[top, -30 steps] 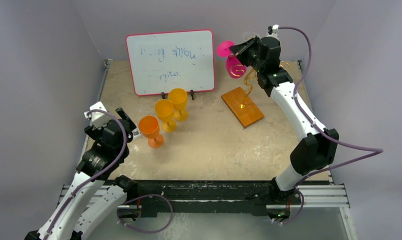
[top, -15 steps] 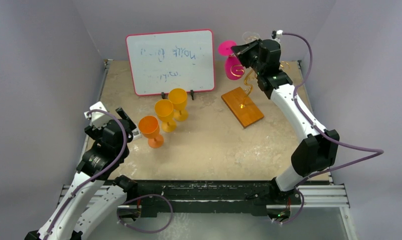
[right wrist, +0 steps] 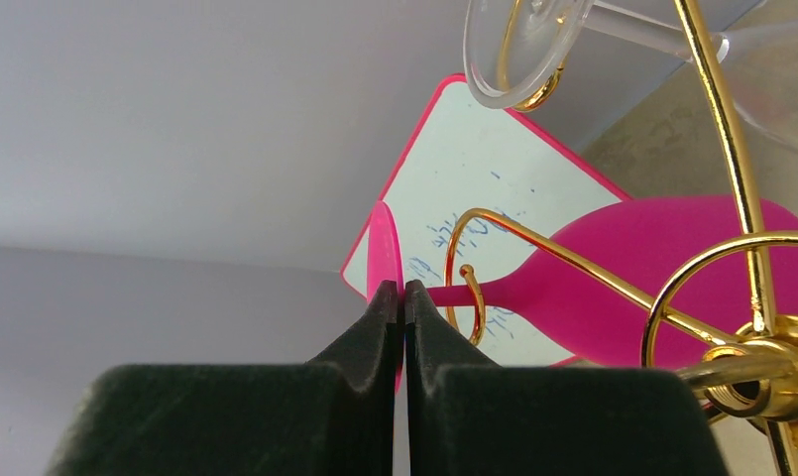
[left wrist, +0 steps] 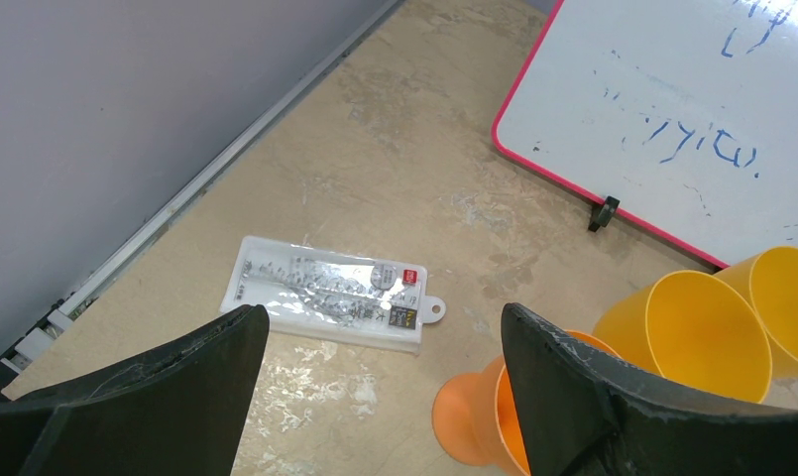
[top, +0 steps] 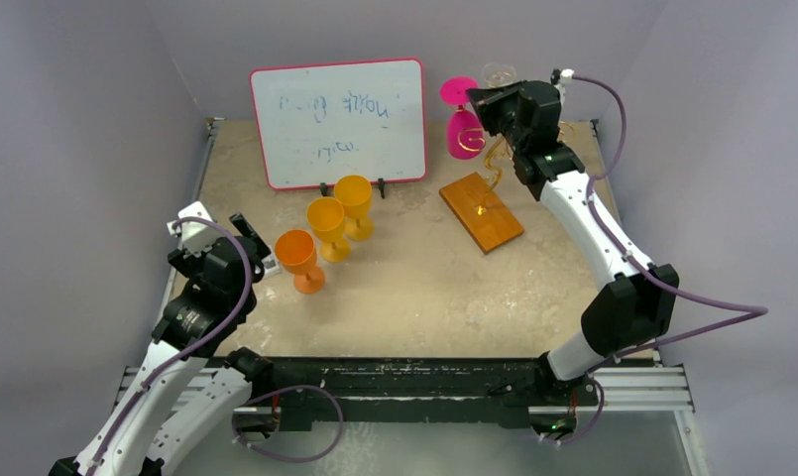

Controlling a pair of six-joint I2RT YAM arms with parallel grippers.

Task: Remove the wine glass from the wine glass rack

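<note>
A pink wine glass [top: 463,131] hangs upside down on the gold wire rack [top: 490,159], whose orange-brown wooden base [top: 481,212] lies at the back right. In the right wrist view the pink glass [right wrist: 662,268] has its stem through a gold scroll arm [right wrist: 533,253]. My right gripper [right wrist: 402,294] is shut on the thin foot disc of the pink glass; it also shows in the top view [top: 480,98]. A clear wine glass [right wrist: 533,50] hangs on the rack above. My left gripper [left wrist: 385,342] is open and empty at the near left.
A red-framed whiteboard [top: 339,121] stands at the back. Three orange and yellow goblets [top: 325,230] stand in mid-table. A clear plastic packet [left wrist: 327,293] lies by the left gripper. Grey walls close the sides and back.
My right gripper has shifted a little to the right and up at the rack, and the pink glass has moved with it. The left arm has not moved.
</note>
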